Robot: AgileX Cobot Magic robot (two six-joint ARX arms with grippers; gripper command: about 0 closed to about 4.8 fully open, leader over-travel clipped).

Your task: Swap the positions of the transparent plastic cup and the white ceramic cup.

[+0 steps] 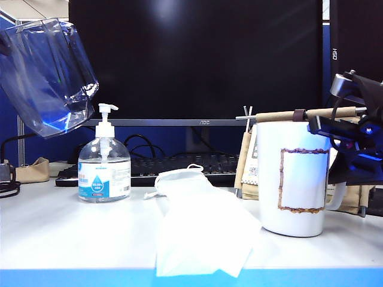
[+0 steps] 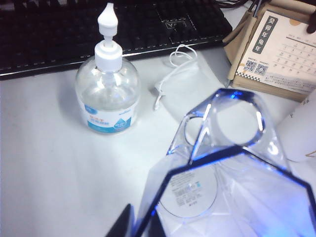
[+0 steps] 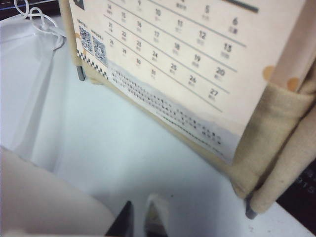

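Transparent plastic cup (image 1: 48,75) clamped aloft in left end effector (image 2: 140,224); right end effector (image 3: 138,219) pinching white ceramic cup (image 1: 294,176) handle.

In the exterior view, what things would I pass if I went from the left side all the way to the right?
Clear faceted plastic cup held up in the air by the left gripper → pump-top sanitizer bottle → white face mask → large white ceramic mug → the right gripper at the mug's handle.
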